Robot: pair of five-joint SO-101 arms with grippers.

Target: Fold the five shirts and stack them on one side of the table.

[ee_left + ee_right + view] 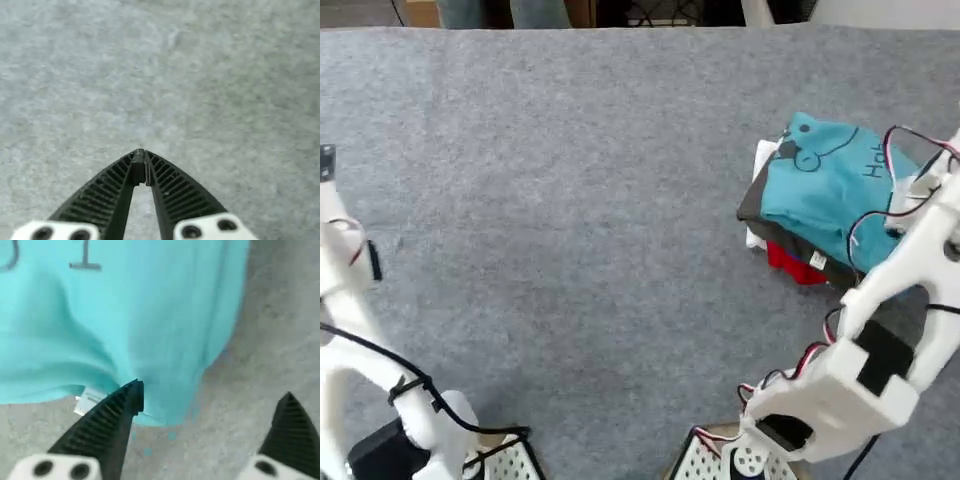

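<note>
Our left claw [140,156] sits nearest, its two black fingers pressed together at the tips and pinching nothing. It hangs over bare grey tabletop [210,75], well apart from the work. Our right claw [212,392] is spread wide, with one finger [117,407] at the edge of the teal shirt [130,310], just beside a small white label [89,401], and the other finger over open felt. We cannot tell whether the near finger touches the cloth. Farther out, in the high view, the teal shirt tops the stack [800,250] on the right-hand side of the tabletop. A dark grey shirt [752,200], a red shirt [788,262] and a bit of white cloth [765,155] peep from beneath it. We judge the folding near done and the step in hand to be settling the top shirt. To do it well we should keep the fingers spread and come away upward rather than sideways, so no tooth snags the hem. If the edge wants squaring, we should nudge it low and gently toward the pile so the layers beneath do not slide.
</note>
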